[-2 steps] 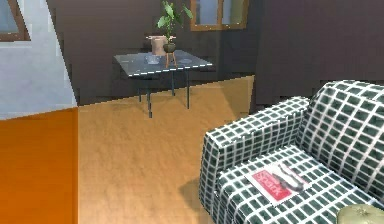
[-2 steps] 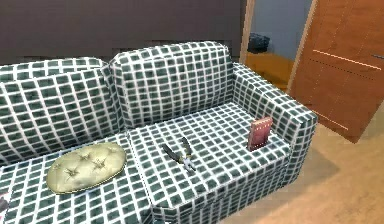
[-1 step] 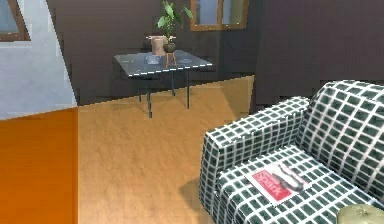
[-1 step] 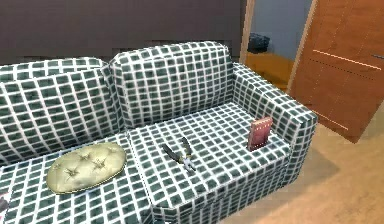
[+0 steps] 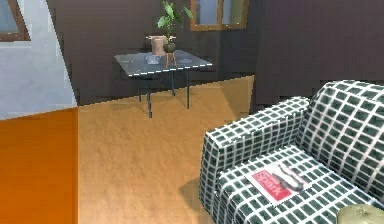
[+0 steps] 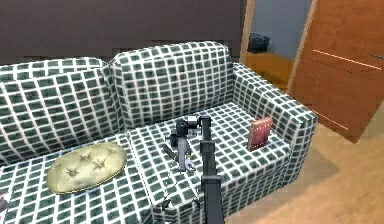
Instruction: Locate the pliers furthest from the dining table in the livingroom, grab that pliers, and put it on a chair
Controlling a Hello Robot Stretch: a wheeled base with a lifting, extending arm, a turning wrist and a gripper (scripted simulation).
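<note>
Which thing is the pliers cannot be told with certainty. In the arm side view the end effector [image 6: 184,150] hangs at the far end of the dark arm [image 6: 209,185], above the seat of a sofa [image 6: 170,80] covered in a black-and-white check. The seat lies straight behind its fingers, so it cannot be told whether it holds anything, whether it touches the cushion, or what state its fingers are in.

A round olive cushion [image 6: 85,168] lies on the seat toward that view's left, well apart from the end effector. A red book [image 6: 261,132] leans against the armrest at the right, and an orange door [image 6: 345,75] stands beyond the armrest.

In the forward view, a checked seat [image 5: 245,140] at the right carries a flat red booklet [image 5: 268,186]. A small pale-and-dark oblong thing [image 5: 290,178] lies just beside the booklet. Farther off, across the orange floor [image 5: 140,150], a dark desk [image 5: 195,65] bears a plant [image 5: 170,18] and a pot [image 5: 157,45].
</note>
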